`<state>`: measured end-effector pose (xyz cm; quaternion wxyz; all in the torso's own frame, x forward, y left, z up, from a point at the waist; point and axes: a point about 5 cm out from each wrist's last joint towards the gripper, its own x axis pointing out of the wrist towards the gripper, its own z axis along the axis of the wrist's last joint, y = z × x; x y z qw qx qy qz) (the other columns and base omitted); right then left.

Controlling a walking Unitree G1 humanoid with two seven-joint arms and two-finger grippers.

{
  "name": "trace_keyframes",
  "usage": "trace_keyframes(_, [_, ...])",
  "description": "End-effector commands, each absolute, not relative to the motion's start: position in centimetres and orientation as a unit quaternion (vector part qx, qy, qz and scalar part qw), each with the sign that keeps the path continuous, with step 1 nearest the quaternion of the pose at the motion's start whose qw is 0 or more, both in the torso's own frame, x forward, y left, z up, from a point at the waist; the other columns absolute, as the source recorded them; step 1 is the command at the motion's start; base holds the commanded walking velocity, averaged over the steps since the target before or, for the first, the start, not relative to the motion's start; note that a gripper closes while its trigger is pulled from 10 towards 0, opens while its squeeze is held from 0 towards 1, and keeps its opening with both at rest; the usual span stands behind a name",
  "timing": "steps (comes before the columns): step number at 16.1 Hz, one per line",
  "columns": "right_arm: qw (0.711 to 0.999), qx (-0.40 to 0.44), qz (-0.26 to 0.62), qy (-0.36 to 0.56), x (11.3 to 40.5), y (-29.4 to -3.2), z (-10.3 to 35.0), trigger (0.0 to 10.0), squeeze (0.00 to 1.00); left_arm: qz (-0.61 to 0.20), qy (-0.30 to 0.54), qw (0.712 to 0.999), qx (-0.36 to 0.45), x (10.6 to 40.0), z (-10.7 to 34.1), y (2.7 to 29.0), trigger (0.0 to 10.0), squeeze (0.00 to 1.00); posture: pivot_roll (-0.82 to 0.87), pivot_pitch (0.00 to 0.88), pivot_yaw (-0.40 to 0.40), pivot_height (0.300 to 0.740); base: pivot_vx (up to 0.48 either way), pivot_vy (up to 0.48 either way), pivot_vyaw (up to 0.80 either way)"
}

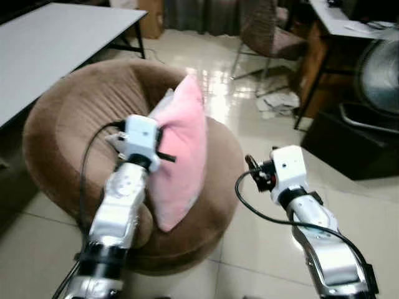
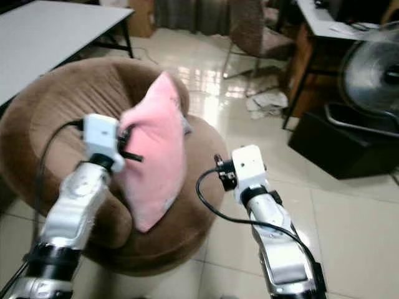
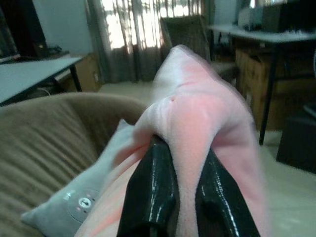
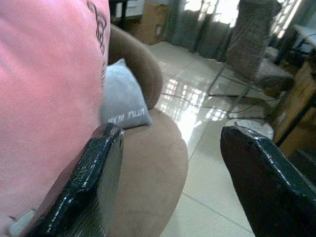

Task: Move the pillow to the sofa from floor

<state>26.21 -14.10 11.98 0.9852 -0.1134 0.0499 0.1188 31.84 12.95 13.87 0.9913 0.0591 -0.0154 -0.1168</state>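
Note:
A pink pillow hangs upright over the seat of a round brown sofa. My left gripper is shut on the pillow's edge; its two black fingers pinch a fold of pink fabric in the left wrist view. My right gripper stands open beside the sofa's right rim, close to the pillow, with nothing between its fingers. A small grey cushion lies on the sofa seat behind the pink pillow.
A white table stands to the left behind the sofa. A chair, a desk, a fan and a dark box stand to the right. Papers lie on the glossy tiled floor.

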Motion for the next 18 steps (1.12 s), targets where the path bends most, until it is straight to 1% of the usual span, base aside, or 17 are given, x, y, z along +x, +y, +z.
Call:
trace_keyframes(1, [0.985, -0.109, 0.123, 0.048, 26.1, -14.4, 12.1, 10.0, 0.0, -0.136, -0.045, 0.987, 0.071, 32.3, 15.1, 12.1, 10.0, 0.0, -0.08, 0.0, 0.019, 0.74, 0.0, 0.0, 0.0])
trace_keyframes(5, [0.986, -0.116, 0.112, 0.054, 26.0, -15.1, 11.9, 10.0, 0.0, -0.164, -0.02, 0.983, 0.078, 34.2, 14.1, 10.7, 10.0, 0.0, -0.09, 0.002, 0.032, 0.74, 0.0, 0.0, 0.0])
trace_keyframes(6, [0.985, -0.117, 0.111, 0.055, 25.8, -15.3, 11.8, 10.0, 0.0, -0.182, -0.013, 0.98, 0.082, 34.7, 13.8, 10.1, 10.0, 0.0, -0.1, 0.007, 0.037, 0.74, 0.0, 0.0, 0.0])
trace_keyframes(8, [0.985, -0.119, 0.109, 0.055, 25.5, -15.6, 11.9, 10.0, 0.0, -0.202, -0.018, 0.975, 0.09, 35.5, 14.2, 8.8, 10.0, 0.0, -0.11, 0.018, 0.048, 0.74, 0.0, 0.0, 0.0])
trace_keyframes(10, [0.986, -0.119, 0.106, 0.057, 25.3, -15.7, 12.0, 10.0, 0.0, -0.203, -0.038, 0.973, 0.108, 35.9, 14.8, 8.0, 10.0, 0.0, -0.11, 0.022, 0.054, 0.74, 0.0, 0.0, 0.0])
trace_keyframes(11, [0.986, -0.122, 0.101, 0.061, 25.2, -15.8, 11.9, 10.0, 0.0, -0.208, -0.043, 0.974, 0.077, 35.9, 15.1, 7.6, 10.0, 0.0, -0.12, 0.028, 0.056, 0.74, 0.0, 0.0, 0.0])
trace_keyframes(12, [0.986, -0.122, 0.094, 0.061, 25.2, -15.8, 11.9, 10.0, 0.0, -0.21, -0.051, 0.974, 0.064, 35.8, 15.3, 7.6, 10.0, 0.0, -0.11, 0.031, 0.055, 0.74, 0.0, 0.0, 0.0])
trace_keyframes(15, [0.99, -0.107, 0.075, 0.051, 25.3, -15.5, 12.1, 10.0, 0.0, -0.208, -0.098, 0.973, 0.031, 35.4, 16.5, 7.7, 10.0, 0.0, -0.1, 0.039, 0.045, 0.74, 0.0, 0.0, 0.0])
trace_keyframes(18, [0.99, -0.102, 0.082, 0.048, 25.5, -15.0, 12.2, 10.0, 0.0, -0.201, -0.107, 0.974, 0.015, 35.6, 17.0, 8.0, 10.0, 0.0, -0.1, 0.039, 0.042, 0.74, 0.0, 0.0, 0.0])
